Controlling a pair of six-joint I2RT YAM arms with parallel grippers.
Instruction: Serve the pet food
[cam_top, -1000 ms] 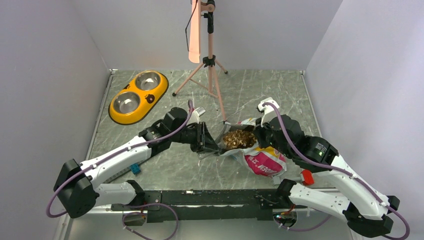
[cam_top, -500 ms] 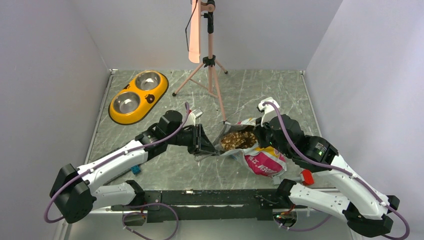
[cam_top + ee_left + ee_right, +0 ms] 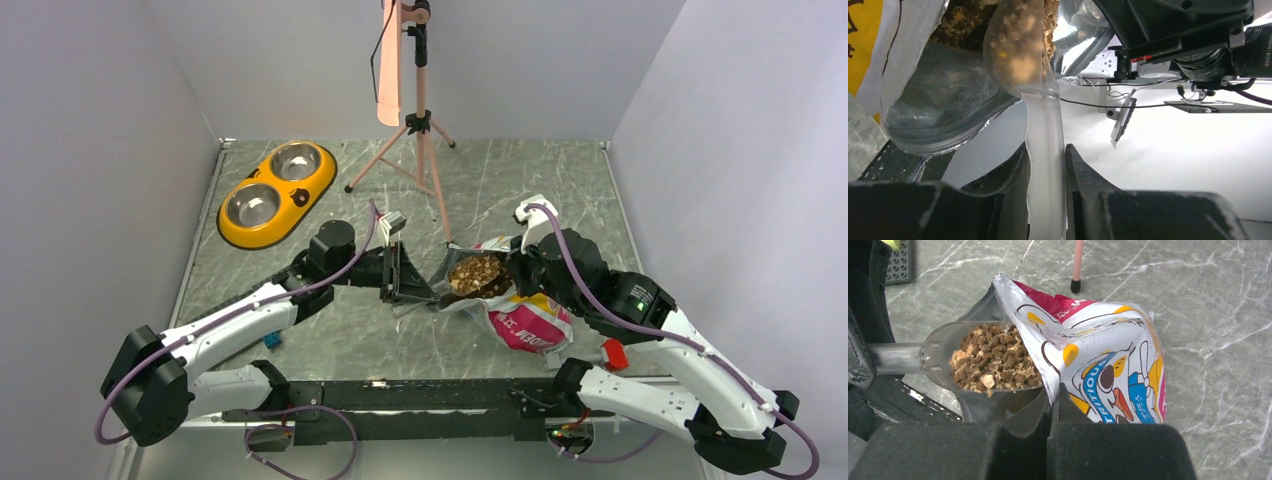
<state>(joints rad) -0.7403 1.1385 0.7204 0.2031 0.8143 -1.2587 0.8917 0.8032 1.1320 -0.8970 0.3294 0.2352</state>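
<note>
The pet food (image 3: 993, 357) is a heap of brown kibble filling a clear plastic scoop (image 3: 935, 347) at the mouth of the printed bag (image 3: 1108, 360). My left gripper (image 3: 1046, 160) is shut on the scoop's clear handle (image 3: 1045, 125); kibble (image 3: 1018, 45) shows through the scoop's bowl above. From overhead the loaded scoop (image 3: 475, 272) sits between the left gripper (image 3: 405, 275) and the right gripper (image 3: 515, 275). My right gripper (image 3: 1054, 395) is shut on the bag's open edge and holds it up. The yellow double dish (image 3: 232, 228) stands at the far left.
A pink tripod (image 3: 420, 130) stands behind the bag, one foot (image 3: 1075, 286) close to it. A small blue piece (image 3: 271, 338) lies by the left arm, and a red part (image 3: 614, 354) shows by the right arm. The bag's lower part (image 3: 528, 322) lies on the marble table (image 3: 560, 190).
My left gripper has risen a little with the scoop, which now sits a little higher at the bag's mouth. The right gripper and the bag have stayed put.
</note>
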